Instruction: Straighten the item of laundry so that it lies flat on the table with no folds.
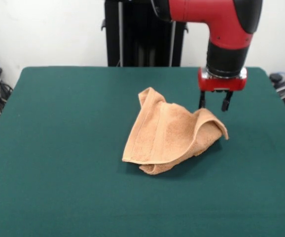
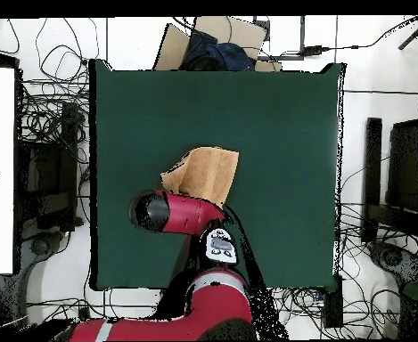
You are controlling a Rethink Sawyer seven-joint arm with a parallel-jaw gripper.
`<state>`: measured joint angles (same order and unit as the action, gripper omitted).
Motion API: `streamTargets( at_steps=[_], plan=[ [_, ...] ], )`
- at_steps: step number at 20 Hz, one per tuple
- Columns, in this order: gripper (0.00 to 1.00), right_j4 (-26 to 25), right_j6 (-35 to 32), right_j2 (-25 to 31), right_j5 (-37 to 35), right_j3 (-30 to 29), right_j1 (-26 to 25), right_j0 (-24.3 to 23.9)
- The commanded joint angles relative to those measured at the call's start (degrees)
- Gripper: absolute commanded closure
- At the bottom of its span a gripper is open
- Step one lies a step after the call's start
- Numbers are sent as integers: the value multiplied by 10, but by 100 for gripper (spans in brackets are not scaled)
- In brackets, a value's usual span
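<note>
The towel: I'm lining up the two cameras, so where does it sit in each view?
Front view: the towel lies crumpled right of centre, beside the end effector.
Overhead view: the towel lies near the table centre, its lower edge under the arm.
Shared landmark: the red arm.

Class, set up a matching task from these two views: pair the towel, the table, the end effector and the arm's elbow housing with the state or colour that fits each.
Things:
1. towel
2. table
3. end effector
4. elbow housing

Descriptions:
A. dark green, flat
B. red and black, at the top of the front view
C. peach-orange, folded over itself
D. open, just above the towel's raised edge

Pairs: 1-C, 2-A, 3-D, 4-B
</note>
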<state>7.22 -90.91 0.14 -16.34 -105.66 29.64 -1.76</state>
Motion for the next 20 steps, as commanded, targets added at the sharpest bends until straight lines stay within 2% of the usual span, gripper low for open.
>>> streamTargets(
  at_steps=[1, 5, 9, 10, 11, 14, 20],
  plan=[
    [0, 19, -137, 2, -11, -46, 56, 23],
    [0, 23, -145, -18, -40, -71, 109, 42],
    [0, 28, -140, -29, -91, -75, 139, 48],
    [0, 29, -139, -29, -93, -79, 143, 48],
    [0, 30, -140, -25, -77, -76, 125, 44],
    [0, 34, -133, -8, -67, -96, 131, 27],
    [0, 37, -133, -18, -95, -161, 195, 29]
  ],
)
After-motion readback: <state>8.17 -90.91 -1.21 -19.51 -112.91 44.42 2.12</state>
